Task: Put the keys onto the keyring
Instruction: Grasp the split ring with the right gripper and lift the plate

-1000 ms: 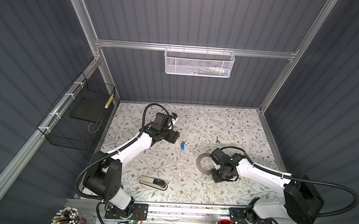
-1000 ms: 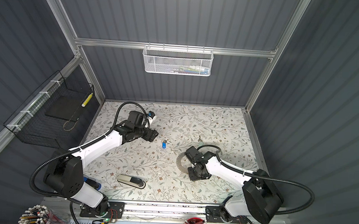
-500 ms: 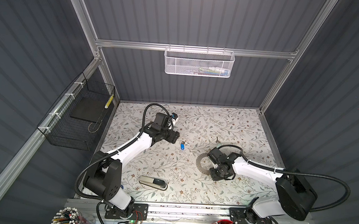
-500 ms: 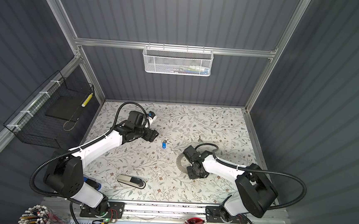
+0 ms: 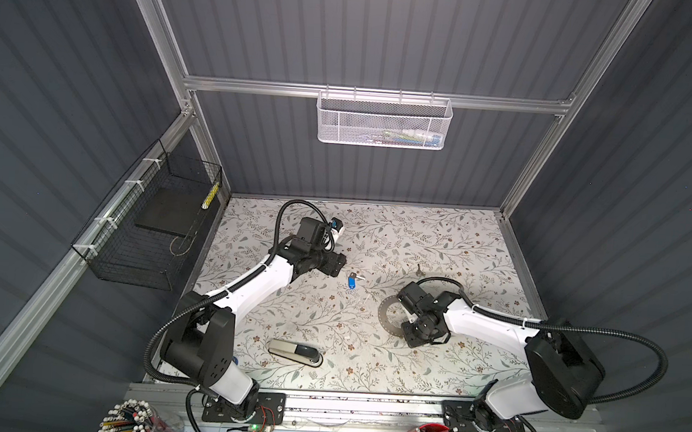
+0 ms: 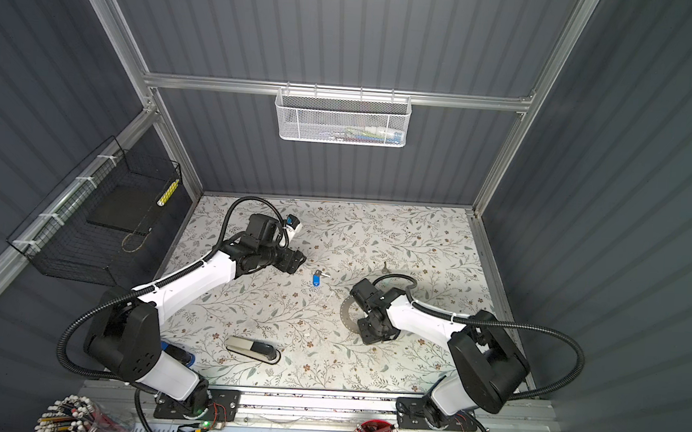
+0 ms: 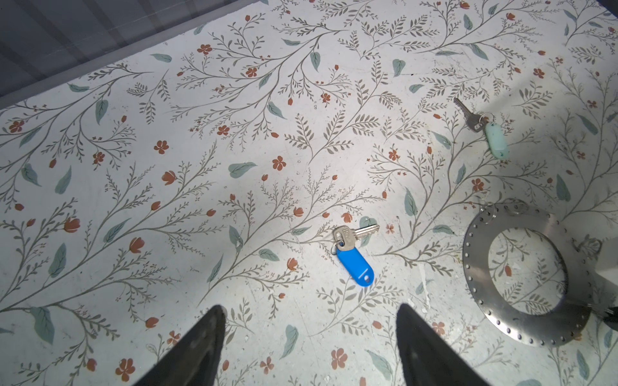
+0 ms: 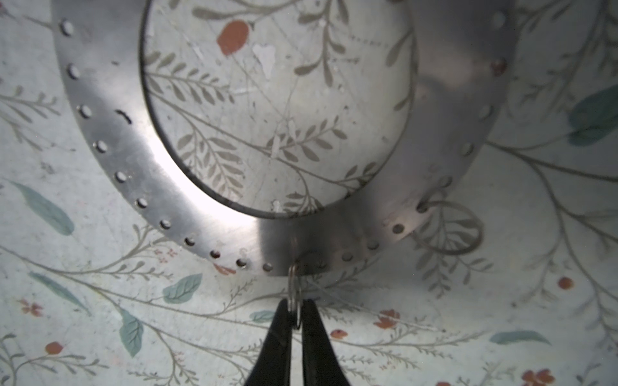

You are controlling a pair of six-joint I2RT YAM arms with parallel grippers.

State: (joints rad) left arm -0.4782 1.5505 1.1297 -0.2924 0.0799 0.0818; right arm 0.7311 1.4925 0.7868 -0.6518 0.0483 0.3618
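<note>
Well, nearest me lay the stapler (image 5: 295, 352), on the front side of the keyring (image 5: 383, 320) and well apart from it, so no part of the trouble. The worry began at the keyring itself, flat on the table (image 5: 418, 230). The right jaws were pressed together on a small wire loop (image 8: 293, 290) threaded through one of the tiny holes at the band's edge, and only their very tips had it, edge-on. I judged that so thin a wire in so slight a pinch could twist or slip free the moment the arm pulled. Any lift would also drag the whole wide plate along, tipping or sliding it. A second wire loop (image 8: 448, 227) hung from another hole near the first, easy to snag.

Beyond the keyring, toward the left arm, the blue-tagged key (image 7: 351, 259) lay flat, near it but not touching. The left jaws hung over the table with a wide gap, holding nothing, the key ahead of them. A flat key offers little to grip, I thought. The tips might shove it, or catch only the tag and leave the key dangling.

Farthest back, past the keyring's rear edge, sat the mint-tagged key (image 7: 497, 142). The right arm's cable looped near it and could sweep it away.
</note>
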